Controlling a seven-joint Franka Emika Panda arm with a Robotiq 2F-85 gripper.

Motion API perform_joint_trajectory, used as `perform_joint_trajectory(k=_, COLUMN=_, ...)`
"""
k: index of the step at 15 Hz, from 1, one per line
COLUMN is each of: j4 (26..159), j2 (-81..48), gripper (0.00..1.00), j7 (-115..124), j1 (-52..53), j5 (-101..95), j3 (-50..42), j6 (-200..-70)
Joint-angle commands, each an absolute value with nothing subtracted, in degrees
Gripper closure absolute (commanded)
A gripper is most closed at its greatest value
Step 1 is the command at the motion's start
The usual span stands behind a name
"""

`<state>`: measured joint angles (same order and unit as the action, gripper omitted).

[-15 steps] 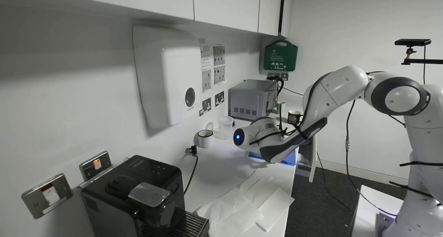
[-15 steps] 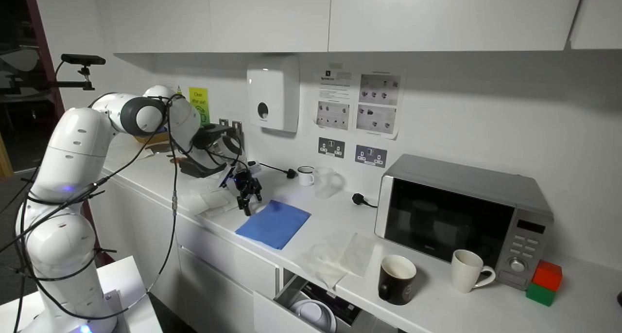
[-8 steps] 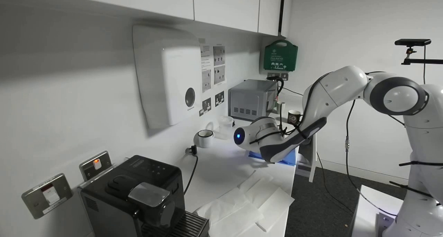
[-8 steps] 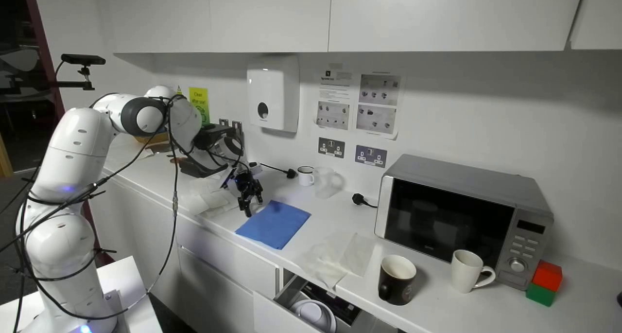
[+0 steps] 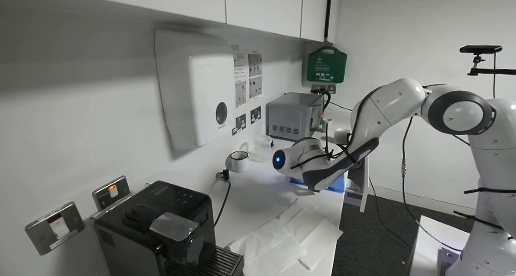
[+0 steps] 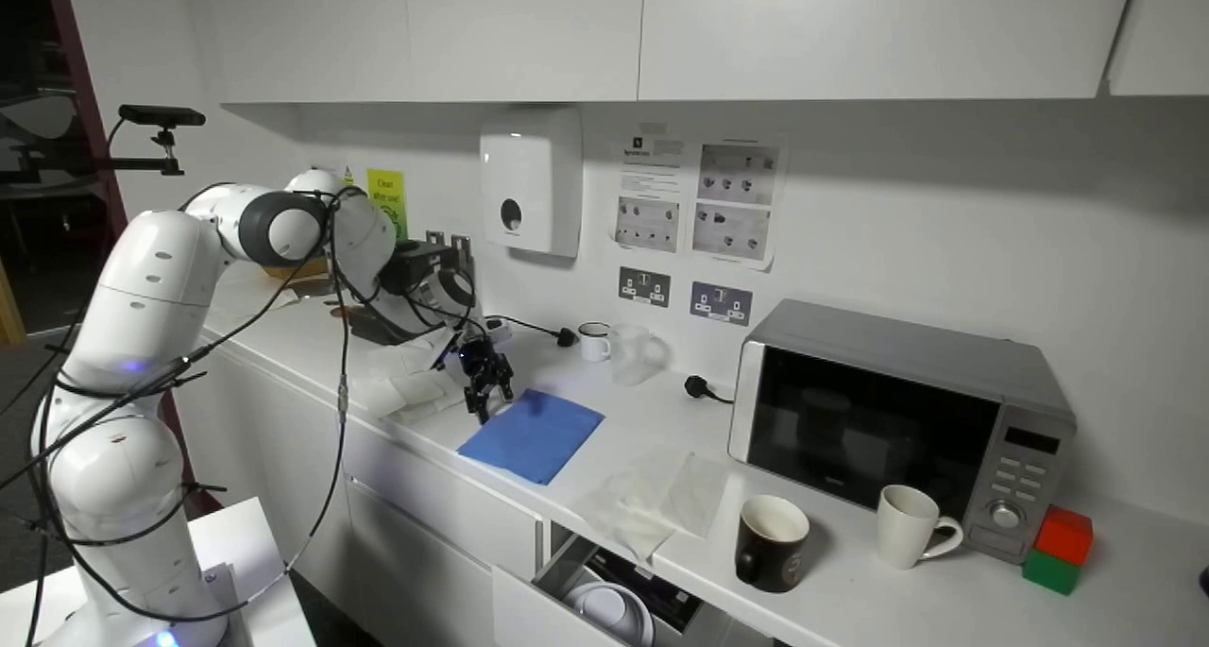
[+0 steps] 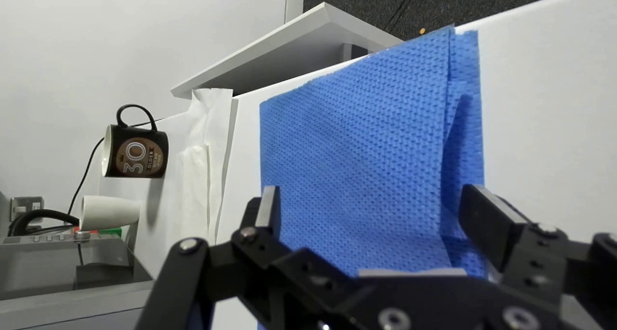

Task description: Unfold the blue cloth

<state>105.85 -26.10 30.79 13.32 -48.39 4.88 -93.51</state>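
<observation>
Blue cloth point(image 7: 356, 147), dimpled, four-cornered, layered

The arm point(image 6: 151, 269) I see is white and rounded, with dark grey rings point(image 5: 436, 111), black cables point(image 6: 178, 373) tied to it, small blue lights point(image 5: 277, 159), and a black end effector point(image 7: 371, 200) with silvery screws point(image 7: 189, 244).
</observation>
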Motion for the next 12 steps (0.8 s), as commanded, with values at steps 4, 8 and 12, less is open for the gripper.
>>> perform_joint_trajectory(k=4, j4=105.4, j2=-26.9, gripper=0.0, j7=30.1, j1=12.8, j5=-47.7, j3=4.4, j6=-93.9)
perform_joint_trajectory(k=8, j4=105.7, j2=-26.5, gripper=0.0, j7=30.3, j1=12.8, j5=-47.7, j3=4.2, j6=-93.6)
perform_joint_trajectory(k=12, j4=106.4, j2=-25.7, gripper=0.0, j7=30.5, j1=12.6, j5=-47.6, j3=3.9, j6=-93.3)
